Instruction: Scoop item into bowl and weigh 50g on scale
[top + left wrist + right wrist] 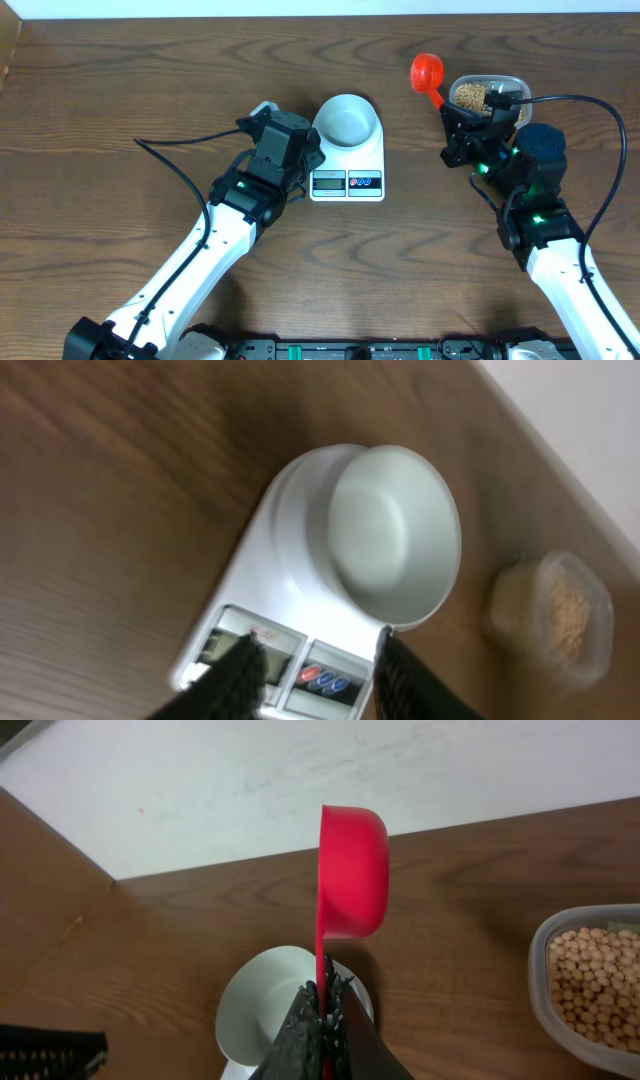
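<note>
The pale bowl [347, 119] stands on the white scale [347, 178] and looks empty; both show in the left wrist view, bowl [392, 538] and scale [262, 615]. My left gripper [300, 160] is open and empty at the scale's left side, its fingers [318, 660] over the display end. My right gripper [452, 118] is shut on the handle of a red scoop [427, 72], held up left of the tub; the scoop [352, 870] stands edge-on. Tan beans [470, 96] lie in a clear tub [512, 85], also in the right wrist view [598, 982].
A dark blue round housing forms part of the right arm. The table's far edge meets a pale wall [300, 780]. Black cables [180, 150] trail over the wood by both arms.
</note>
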